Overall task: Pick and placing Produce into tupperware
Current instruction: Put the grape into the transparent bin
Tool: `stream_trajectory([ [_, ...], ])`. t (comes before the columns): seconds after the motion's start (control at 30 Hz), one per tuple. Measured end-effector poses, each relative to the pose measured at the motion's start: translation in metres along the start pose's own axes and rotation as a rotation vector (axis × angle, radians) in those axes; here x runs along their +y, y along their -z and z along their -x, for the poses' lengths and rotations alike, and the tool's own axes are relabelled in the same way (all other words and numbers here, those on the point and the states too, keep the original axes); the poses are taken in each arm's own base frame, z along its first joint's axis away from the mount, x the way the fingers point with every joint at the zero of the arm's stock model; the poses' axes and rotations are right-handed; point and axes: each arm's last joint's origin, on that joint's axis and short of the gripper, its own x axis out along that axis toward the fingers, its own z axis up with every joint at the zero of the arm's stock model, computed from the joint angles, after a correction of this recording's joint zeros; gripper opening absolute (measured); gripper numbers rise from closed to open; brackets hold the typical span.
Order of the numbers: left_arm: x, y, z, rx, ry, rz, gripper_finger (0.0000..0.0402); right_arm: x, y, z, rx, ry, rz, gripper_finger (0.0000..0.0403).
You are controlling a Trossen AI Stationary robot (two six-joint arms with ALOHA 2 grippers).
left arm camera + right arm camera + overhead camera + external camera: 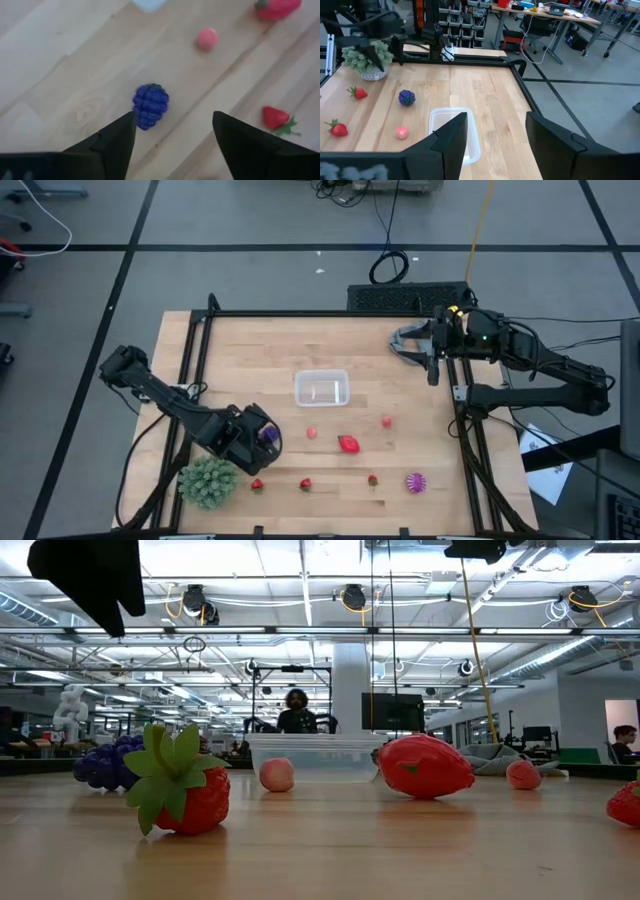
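On the counter [240,350] the tupperware [322,388] sits near the middle. Nearer the front edge, a small round fruit [312,433], a large strawberry [349,444] and another round fruit [387,421] lie in a loose row, apart from one another. Along the front edge runs a row of three little strawberries [305,484], with the spiky ball [415,482] at its right end and a green potted plant [208,482] at its left. A berry cluster [270,434] lies left of the first round fruit, under the left gripper [262,436]. The right gripper [408,346] hovers at the back right, behind the tupperware.
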Motion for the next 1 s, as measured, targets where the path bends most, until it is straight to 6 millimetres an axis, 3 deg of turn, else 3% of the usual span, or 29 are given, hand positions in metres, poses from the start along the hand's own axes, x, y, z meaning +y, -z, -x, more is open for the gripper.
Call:
stream_trajectory([
  [0.3,0.003,0.000,-0.013,0.052,-0.097,-0.013,0.0393,0.000,0.000,0.000,-0.001,0.000,-0.009,0.0192],
  [0.5,0.002,-0.004,-0.016,0.085,-0.097,0.025,0.0390,0.000,0.000,0.000,0.000,0.000,-0.016,0.0192],
  [1.0,-0.011,0.004,-0.060,0.200,-0.208,-0.022,0.0397,0.000,0.000,0.000,0.004,-0.001,-0.020,0.0192],
])
